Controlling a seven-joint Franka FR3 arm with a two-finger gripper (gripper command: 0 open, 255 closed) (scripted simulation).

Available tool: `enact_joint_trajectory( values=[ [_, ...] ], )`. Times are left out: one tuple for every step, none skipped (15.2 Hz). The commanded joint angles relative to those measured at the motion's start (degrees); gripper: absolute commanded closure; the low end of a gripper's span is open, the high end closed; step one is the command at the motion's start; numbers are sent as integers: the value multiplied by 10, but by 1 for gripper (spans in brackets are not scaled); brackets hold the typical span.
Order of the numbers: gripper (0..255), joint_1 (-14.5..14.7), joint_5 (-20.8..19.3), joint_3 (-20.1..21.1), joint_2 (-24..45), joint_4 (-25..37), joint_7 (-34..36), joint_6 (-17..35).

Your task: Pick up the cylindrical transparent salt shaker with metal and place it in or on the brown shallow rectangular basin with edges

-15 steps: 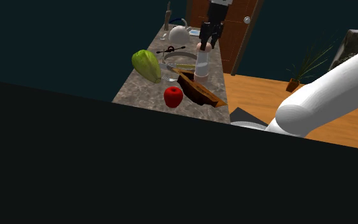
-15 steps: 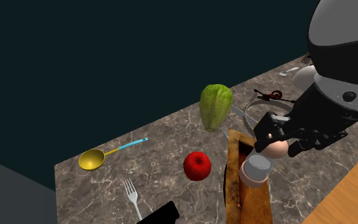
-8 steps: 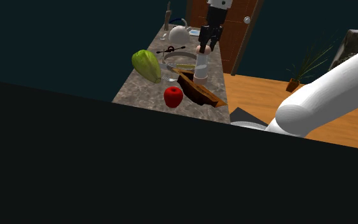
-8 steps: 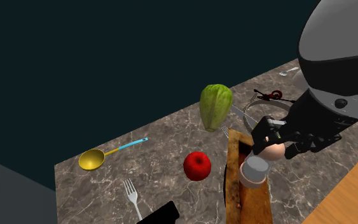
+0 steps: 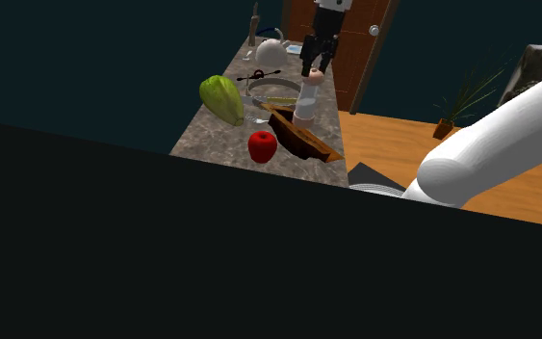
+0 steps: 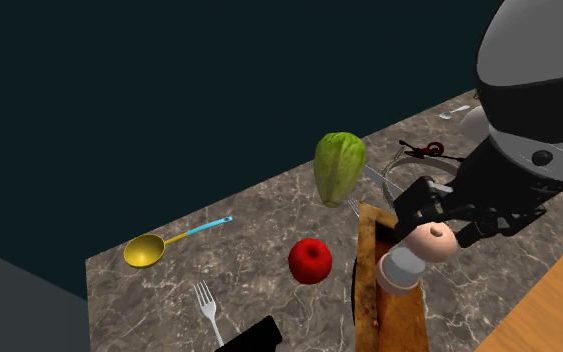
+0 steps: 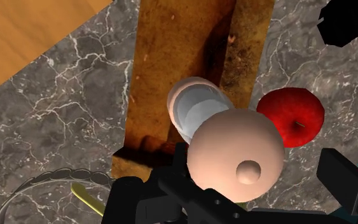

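Yellow spoon (image 6: pixel 144 250) with a blue handle lies out at the second exterior view's left on the marble surface (image 6: pixel 259 240), and a pale fork (image 6: pixel 207 305) sits a little nearer the camera. Moving right, there's the red apple (image 6: pixel 310 260), with the green lettuce (image 6: pixel 339 165) standing farther back. Next comes the brown basin (image 6: pixel 394 320), long and shallow, just beside the apple. And the shaker (image 6: pixel 407 265) is in it, clear body down inside the basin, leaning over, with its pinkish round cap (image 6: pixel 434 243) tipped up toward the hand. Right above hangs the black gripper (image 6: pixel 441 215), jaws open. From the wrist, the cap sits between the two black fingers (image 7: pixel 346 184), with clear space on the apple's side, so nothing is clasped. Over in the shoulder view the shaker leans at the basin's far end with the hand just above the cap, and a white teapot (image 5: pixel 271 53) stands farther along the surface.
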Motion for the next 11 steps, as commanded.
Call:
enact_joint_trajectory(
  values=[
    [0,-2,-2,-3,0,29,0,-30],
    [0,-2,-3,-4,0,49,1,-50],
    [0,-3,-4,-6,0,64,1,-65],
    [0,-3,-4,-6,0,64,1,-65],
    [0,-3,-4,-6,0,64,1,-65],
    [0,-3,-4,-6,0,64,1,-65],
    [0,-3,-4,-6,0,64,1,-65],
    [0,-3,-4,-6,0,64,1,-65],
    [0,-3,-4,-6,0,64,1,-65],
    [0,-3,-4,-6,0,64,1,-65],
    [0,-3,-4,-6,1,64,1,-64]
  ],
)
